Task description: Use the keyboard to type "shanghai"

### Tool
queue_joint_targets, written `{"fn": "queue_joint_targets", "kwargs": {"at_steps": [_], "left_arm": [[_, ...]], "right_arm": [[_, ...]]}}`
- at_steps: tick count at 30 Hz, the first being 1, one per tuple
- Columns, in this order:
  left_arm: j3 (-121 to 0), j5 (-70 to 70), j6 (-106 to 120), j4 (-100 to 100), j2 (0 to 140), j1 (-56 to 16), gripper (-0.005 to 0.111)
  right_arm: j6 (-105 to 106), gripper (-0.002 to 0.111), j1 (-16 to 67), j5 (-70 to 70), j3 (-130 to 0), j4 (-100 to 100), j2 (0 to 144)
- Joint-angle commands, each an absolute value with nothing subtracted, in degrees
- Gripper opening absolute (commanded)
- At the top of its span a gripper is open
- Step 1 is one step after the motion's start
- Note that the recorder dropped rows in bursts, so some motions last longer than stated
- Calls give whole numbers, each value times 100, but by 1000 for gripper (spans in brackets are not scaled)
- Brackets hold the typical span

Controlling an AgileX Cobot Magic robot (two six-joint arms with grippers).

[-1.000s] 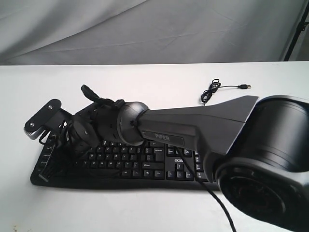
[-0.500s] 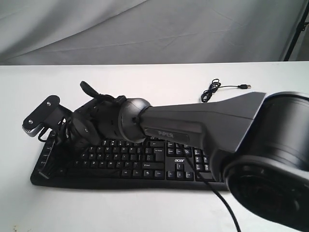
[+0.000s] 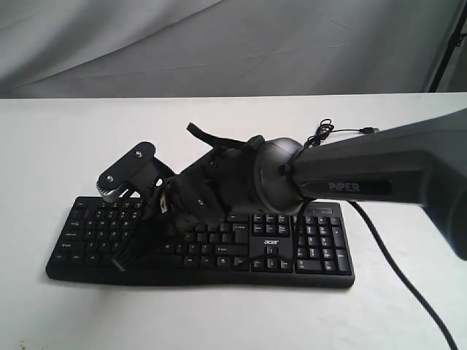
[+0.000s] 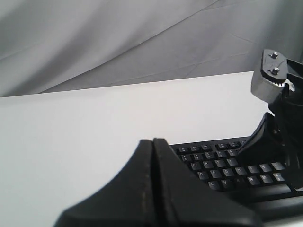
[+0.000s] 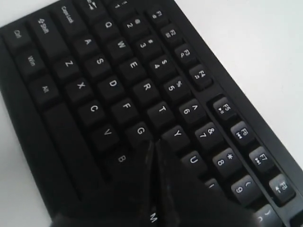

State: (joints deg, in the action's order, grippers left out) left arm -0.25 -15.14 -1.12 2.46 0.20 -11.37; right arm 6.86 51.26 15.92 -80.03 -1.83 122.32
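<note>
The black keyboard [image 3: 306, 251] lies on the white table with its number pad at the right. My right arm reaches across it from the right. My right gripper [image 3: 125, 259] points down over the left half of the letter keys, fingers pressed together. In the right wrist view the right gripper [image 5: 154, 142] is shut and its tip sits over the H spot, between the G, Y, U and B keys of the keyboard [image 5: 109, 80]. My left gripper [image 4: 152, 140] is shut and empty, off the keyboard's [image 4: 213, 163] left end; it is out of the exterior view.
The keyboard's thin black cable [image 3: 321, 135] lies coiled behind the number pad, its USB plug [image 3: 371, 130] loose on the table. Grey cloth [image 3: 219, 44] hangs behind the white table [image 3: 219, 321]. A cable from the right arm trails over the table's right front.
My right arm has swung to the right. Its gripper has moved from the keyboard's left end to the middle of the letter keys, still shut.
</note>
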Motion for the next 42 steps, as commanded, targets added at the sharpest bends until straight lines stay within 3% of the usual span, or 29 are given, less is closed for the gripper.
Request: {"fn": "queue_joint_targets", "kwargs": {"at_steps": [1, 31, 42], "left_arm": [[0, -1487, -128, 251, 0, -1160, 0], [0, -1487, -128, 251, 0, -1160, 0], [0, -1487, -128, 251, 0, -1160, 0]], "right_arm": [[695, 0, 5082, 1333, -7975, -257, 12301], [877, 0, 5106, 1390, -8059, -169, 12252], [1068, 0, 5618, 2453, -10662, -226, 13664]]}}
